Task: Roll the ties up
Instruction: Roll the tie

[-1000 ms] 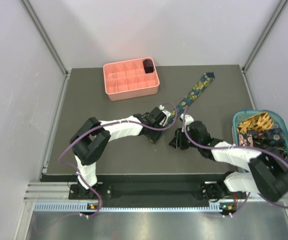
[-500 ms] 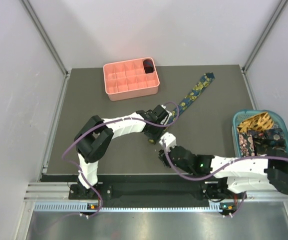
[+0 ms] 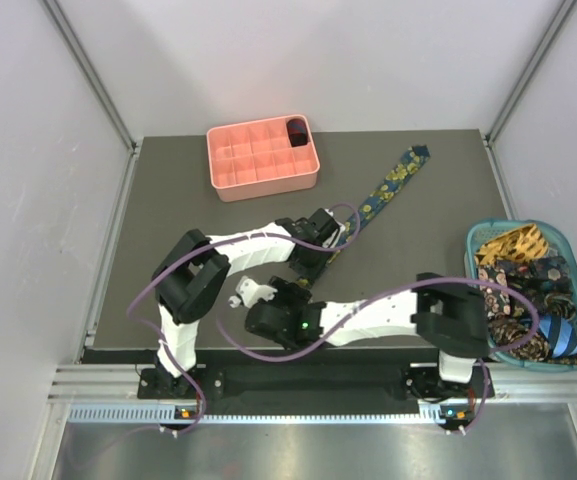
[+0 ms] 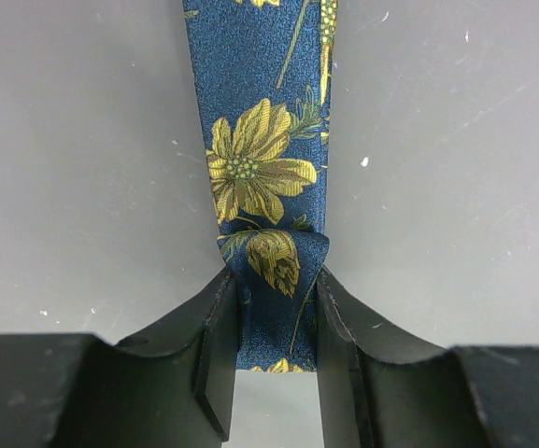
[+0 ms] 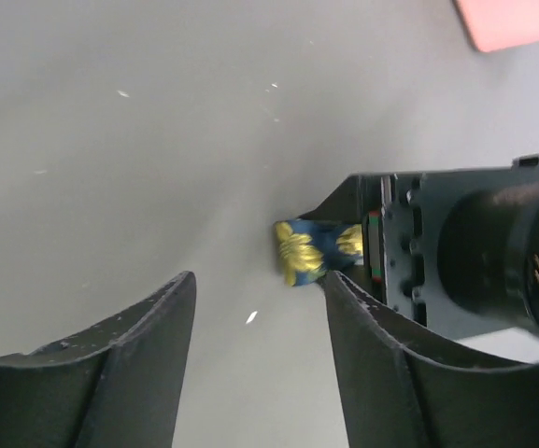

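Note:
A navy tie with yellow flowers [image 3: 388, 185] lies flat, running diagonally from the far right toward the middle of the table. My left gripper [image 3: 311, 263] is shut on its narrow near end; in the left wrist view the tie [image 4: 260, 168] runs away from the gripper [image 4: 276, 327], and a short fold sits between the fingers. My right gripper [image 3: 266, 300] is open and empty, low over the table just left of that end. In the right wrist view the gripper [image 5: 260, 308] is apart from the tie end [image 5: 306, 250]. A dark coiled tie [image 3: 296, 131] sits in the tray's far right compartment.
The salmon-pink grid tray [image 3: 258, 185] stands at the back left. A teal basket [image 3: 471, 245] at the right edge holds several loose ties [image 3: 528, 270]. The right forearm stretches across the table's near edge. The left gripper's body [image 5: 456, 252] is close to the right gripper's right finger.
My right arm has swung from the right of the tie's near end across the front to its left. My left gripper has stayed shut on the tie end.

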Motion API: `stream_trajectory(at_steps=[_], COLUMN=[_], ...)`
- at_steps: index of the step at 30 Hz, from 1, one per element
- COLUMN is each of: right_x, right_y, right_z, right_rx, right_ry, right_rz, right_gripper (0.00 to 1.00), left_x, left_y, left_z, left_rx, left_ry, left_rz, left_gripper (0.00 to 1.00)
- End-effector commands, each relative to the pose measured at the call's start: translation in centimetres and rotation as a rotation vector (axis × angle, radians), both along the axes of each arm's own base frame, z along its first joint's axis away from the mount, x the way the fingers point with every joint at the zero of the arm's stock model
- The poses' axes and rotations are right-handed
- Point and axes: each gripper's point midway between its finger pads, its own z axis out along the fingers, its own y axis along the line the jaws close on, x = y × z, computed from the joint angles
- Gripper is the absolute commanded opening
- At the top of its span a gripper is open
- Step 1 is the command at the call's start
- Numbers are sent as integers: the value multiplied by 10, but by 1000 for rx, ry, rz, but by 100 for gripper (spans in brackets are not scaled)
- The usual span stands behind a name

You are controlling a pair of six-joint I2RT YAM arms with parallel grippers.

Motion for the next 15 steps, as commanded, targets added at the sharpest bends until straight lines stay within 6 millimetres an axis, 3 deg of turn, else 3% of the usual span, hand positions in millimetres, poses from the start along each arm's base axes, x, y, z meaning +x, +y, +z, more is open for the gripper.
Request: stream_trajectory(at_steps=[1,2,4,8,15], right_x=[19,25,33,49,68], right_y=[-17,-22,-16,-20,-29], right_z=[9,-3,-3,-26,-44], right_rx=[-231,-292,-309,-413,-479], right_ry=[-118,-112,-112,-96,-79], right_rz=[-69,-83,-102,-131,-169], right_gripper=[58,59,60,60,60], left_x=[-34,-34,-35,-35,-37], left_y=[21,22,22,22,23], left_z=[-23,-22,-23,-21,-26], left_rx=[106,112,116,129,165], left_ry=[159,162,167,180,218], left_rz=[-3,-2,-2,1,2], left_gripper=[23,23,23,23,23])
